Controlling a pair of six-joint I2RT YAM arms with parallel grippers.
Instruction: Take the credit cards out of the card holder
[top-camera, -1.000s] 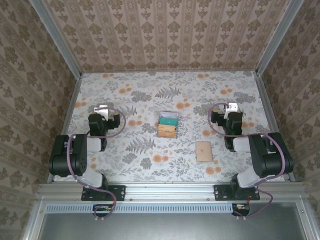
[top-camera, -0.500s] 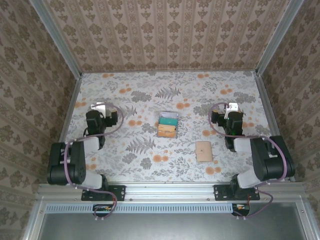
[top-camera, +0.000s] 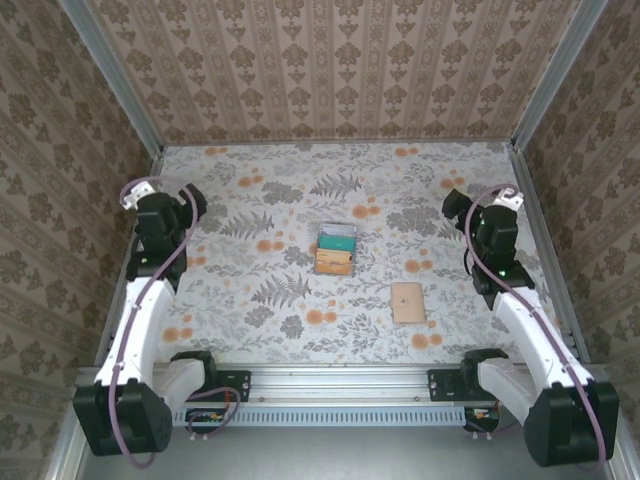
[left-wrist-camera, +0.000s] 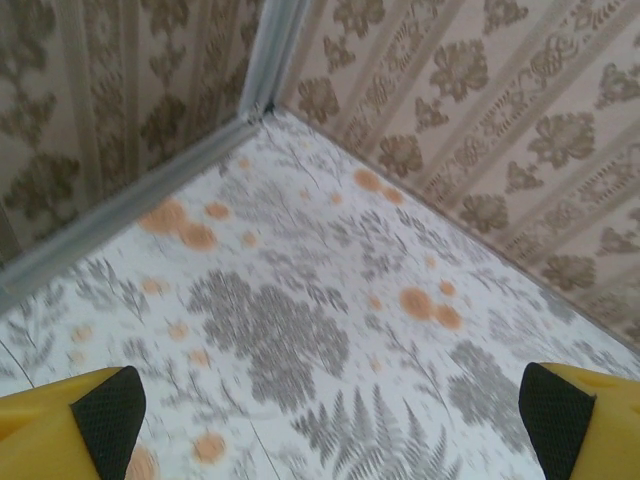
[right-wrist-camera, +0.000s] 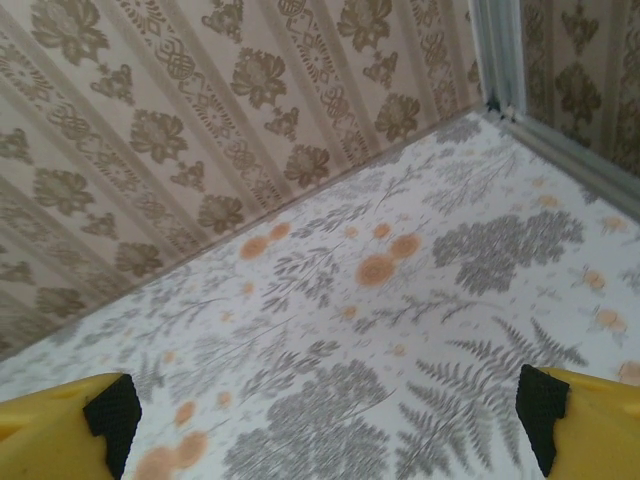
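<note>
Both hands are hanging wide open, gripping nothing: left hand is pointing at the far-left corner, right hand at the far-right one, arms stretching along the counter's side edges, well apart from the work. Credit cards are lying mid-counter, teal one on the far side, orange-tan one on the near side, touching or overlapping, I'm not managing to tell which. Card holder is lying mid-counter with the cards in it; a separate beige item is lying flat to the near-right, looking closed, with a small mark at its middle. Wrist views are cropping the yellow fingers to black-padded tips at the bottom corners, and the print is coming through blurred. Counter is showing a white floral print, grey ferns and orange blossoms; brown damask walls are boxing it in, aluminium posts running up the corners.
</note>
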